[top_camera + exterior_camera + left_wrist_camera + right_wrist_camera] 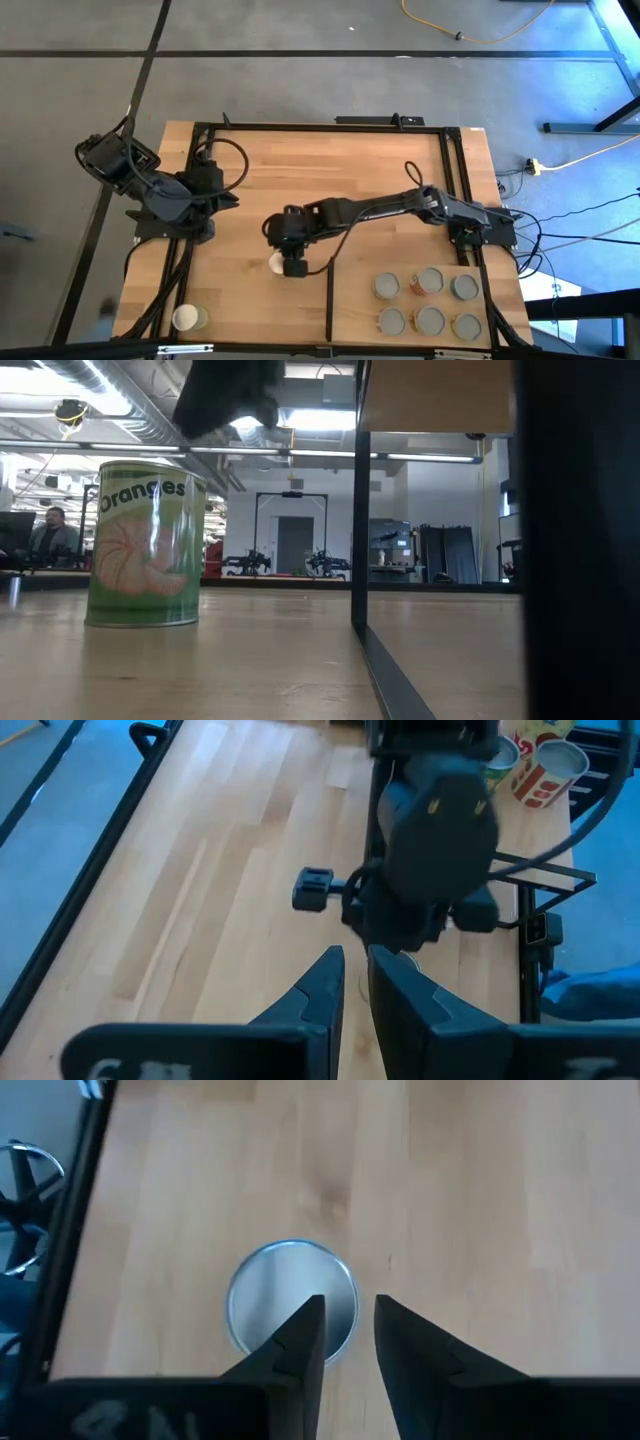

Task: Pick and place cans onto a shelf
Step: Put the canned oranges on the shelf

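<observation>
A can with a pale round top [270, 1295] stands upright on the tabletop left of the shelf [350, 310]. In the low view it is a green tin labelled Oranges [145, 540]. My right gripper [350, 1305] hovers just above it, fingers pointing steeply down and a little apart, with nothing between them. The high view shows this gripper [285, 258] over the can [275, 263]. Several cans [430, 320] stand on the shelf. My left gripper [228, 198] waits at the table's left; its fingers [355, 960] are narrowly apart and hold nothing.
Another pale-topped can [188, 318] stands near the table's front left corner. The shelf's thin black strip [330, 300] runs just right of the hovering gripper. The shelf panel [430, 395] shows raised on black posts. Bare wood lies at the table's middle and far side.
</observation>
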{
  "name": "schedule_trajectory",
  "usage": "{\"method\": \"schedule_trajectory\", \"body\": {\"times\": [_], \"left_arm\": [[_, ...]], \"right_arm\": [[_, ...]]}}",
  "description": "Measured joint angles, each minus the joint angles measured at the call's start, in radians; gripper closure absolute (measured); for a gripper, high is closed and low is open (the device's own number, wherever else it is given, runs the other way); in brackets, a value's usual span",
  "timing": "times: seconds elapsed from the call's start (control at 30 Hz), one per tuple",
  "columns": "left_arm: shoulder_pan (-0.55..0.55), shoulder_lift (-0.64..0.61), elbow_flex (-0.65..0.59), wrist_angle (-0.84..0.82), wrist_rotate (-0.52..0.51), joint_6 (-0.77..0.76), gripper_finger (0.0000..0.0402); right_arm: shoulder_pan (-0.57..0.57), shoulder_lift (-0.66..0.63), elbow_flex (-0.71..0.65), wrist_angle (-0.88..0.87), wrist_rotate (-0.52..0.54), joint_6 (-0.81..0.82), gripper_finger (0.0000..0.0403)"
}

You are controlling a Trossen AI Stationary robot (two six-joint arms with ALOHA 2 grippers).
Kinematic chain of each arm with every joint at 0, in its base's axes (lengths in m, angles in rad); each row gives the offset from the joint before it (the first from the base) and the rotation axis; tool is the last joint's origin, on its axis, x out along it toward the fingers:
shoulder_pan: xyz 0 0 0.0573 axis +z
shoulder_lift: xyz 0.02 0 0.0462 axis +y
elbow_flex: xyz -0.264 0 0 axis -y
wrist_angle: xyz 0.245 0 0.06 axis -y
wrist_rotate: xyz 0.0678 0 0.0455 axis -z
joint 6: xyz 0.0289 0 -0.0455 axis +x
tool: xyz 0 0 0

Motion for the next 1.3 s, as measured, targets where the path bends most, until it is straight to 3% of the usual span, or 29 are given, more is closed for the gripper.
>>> {"method": "schedule_trajectory", "body": {"times": [0.37, 0.63, 1.3], "left_arm": [[0.000, 0.000, 0.000, 0.000, 0.000, 0.001, 0.0358], [0.000, 0.000, 0.000, 0.000, 0.000, 0.001, 0.0358], [0.000, 0.000, 0.000, 0.000, 0.000, 0.001, 0.0358]], "right_arm": [[-0.033, 0.067, 0.000, -0.001, -0.005, -0.005, 0.0311], [-0.045, 0.075, 0.001, 0.002, -0.082, 0.000, 0.0311], [-0.045, 0.098, 0.001, 0.002, -0.107, -0.003, 0.0311]]}}
